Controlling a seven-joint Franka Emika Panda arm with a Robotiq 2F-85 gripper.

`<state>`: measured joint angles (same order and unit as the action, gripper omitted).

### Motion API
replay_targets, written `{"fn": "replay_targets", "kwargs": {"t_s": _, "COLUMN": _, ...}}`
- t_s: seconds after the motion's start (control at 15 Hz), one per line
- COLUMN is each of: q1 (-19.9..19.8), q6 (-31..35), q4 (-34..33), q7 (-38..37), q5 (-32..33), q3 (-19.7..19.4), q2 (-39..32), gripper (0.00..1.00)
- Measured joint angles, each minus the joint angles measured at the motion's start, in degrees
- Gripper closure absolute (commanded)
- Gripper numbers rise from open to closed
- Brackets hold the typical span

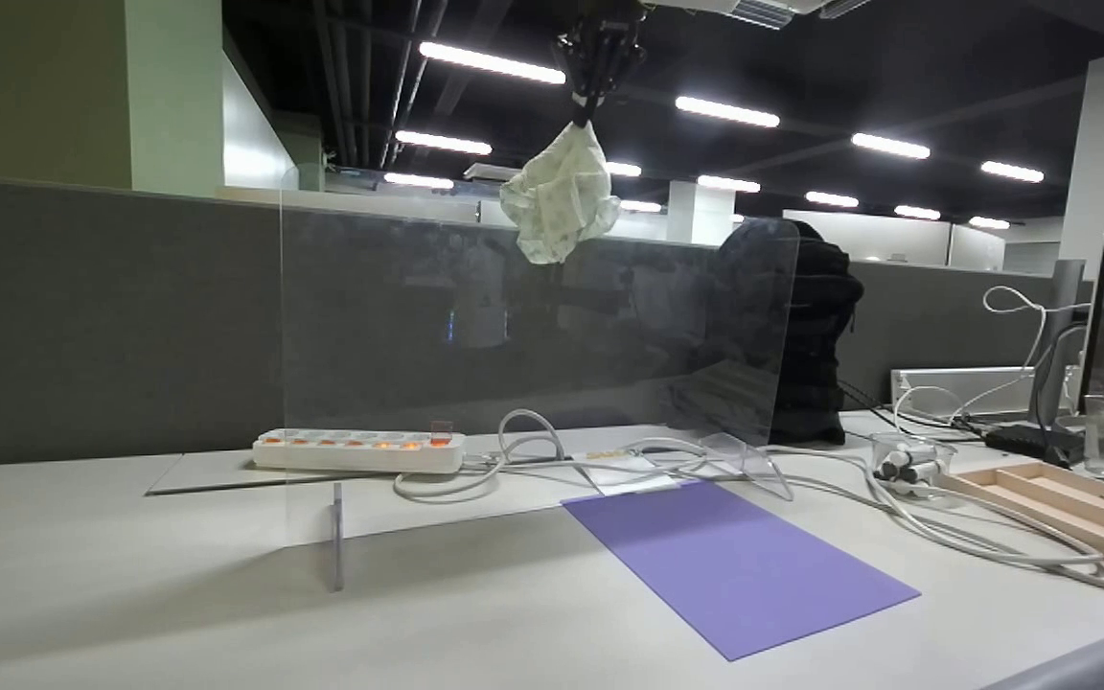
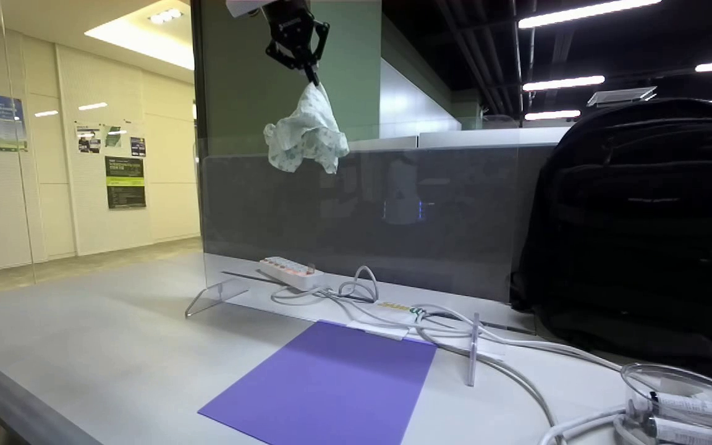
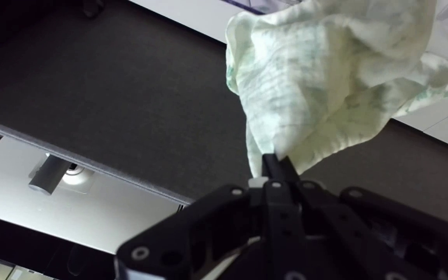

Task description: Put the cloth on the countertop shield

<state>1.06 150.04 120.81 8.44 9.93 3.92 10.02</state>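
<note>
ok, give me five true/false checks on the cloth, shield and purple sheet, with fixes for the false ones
1. The gripper holds the cloth. True.
2. The cloth is solid black. False: it is pale, with greenish markings.
3. The see-through shield stands upright on the desk. True.
4. The purple sheet lies flat on the desk. True.
5. The cloth lies on the purple sheet. False: it hangs in the air.

Upright shield (image 1: 538, 359), open room in front
</note>
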Motion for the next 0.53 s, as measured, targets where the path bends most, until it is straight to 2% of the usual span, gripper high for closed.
{"fn": "replay_targets", "kwargs": {"t_s": 0.53, "q1": 0.9, "q6": -0.3, "q4": 0.4, "q7": -0.2, "q5": 1.8, "q3": 1.3, "q2": 1.7, "gripper": 0.99}}
